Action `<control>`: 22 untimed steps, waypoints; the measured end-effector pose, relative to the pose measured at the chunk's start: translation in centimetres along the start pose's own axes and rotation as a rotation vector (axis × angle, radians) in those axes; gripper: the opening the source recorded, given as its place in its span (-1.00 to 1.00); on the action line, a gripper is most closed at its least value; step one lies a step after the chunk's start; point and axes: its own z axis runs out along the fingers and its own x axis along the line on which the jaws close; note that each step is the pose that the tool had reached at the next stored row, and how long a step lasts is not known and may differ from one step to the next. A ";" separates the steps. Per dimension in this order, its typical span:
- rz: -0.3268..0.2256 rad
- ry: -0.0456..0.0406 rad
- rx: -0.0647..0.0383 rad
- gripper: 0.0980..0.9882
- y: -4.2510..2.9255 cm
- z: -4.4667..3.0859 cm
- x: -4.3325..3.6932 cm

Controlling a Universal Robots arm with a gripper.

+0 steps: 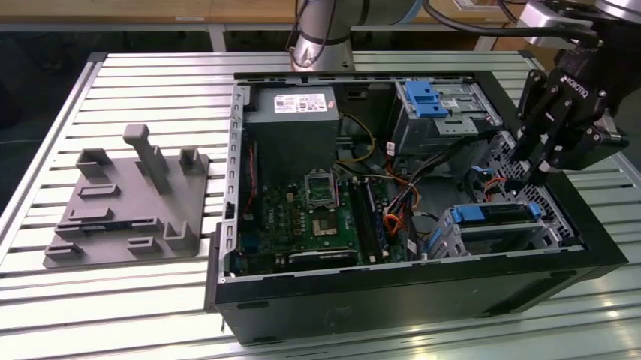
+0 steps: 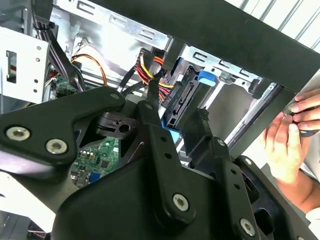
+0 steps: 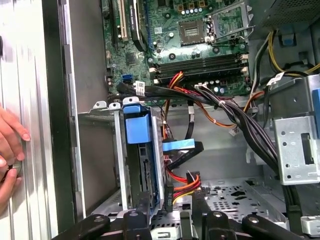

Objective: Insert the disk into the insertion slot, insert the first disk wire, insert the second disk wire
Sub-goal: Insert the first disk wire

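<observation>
Inside the insertion slot (image 3: 118, 165) — the disk (image 3: 137, 129)

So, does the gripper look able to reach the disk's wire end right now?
Probably yes: the gripper hangs just above the disk seated in the insertion slot, and the case lies open, though loose wires crowd that end.

Open room lies above the motherboard (image 1: 311, 217), but the gap between the insertion slot (image 1: 449, 238), filled by the disk (image 1: 498, 214), and the taller bay (image 1: 440, 112) is crowded with a wire bundle (image 1: 416, 191). The gripper (image 1: 529, 178) hangs in the tight corner by the case wall (image 1: 586, 225), and a person's hand (image 3: 10, 150) sits just outside that wall
</observation>
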 end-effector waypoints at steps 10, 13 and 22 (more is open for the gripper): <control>0.000 0.0068 -0.007 -0.52 -0.11 0.47 -0.08; -0.001 0.0070 -0.007 -0.52 -0.17 0.65 -0.10; 0.006 0.0075 -0.011 -0.52 -0.29 1.16 0.07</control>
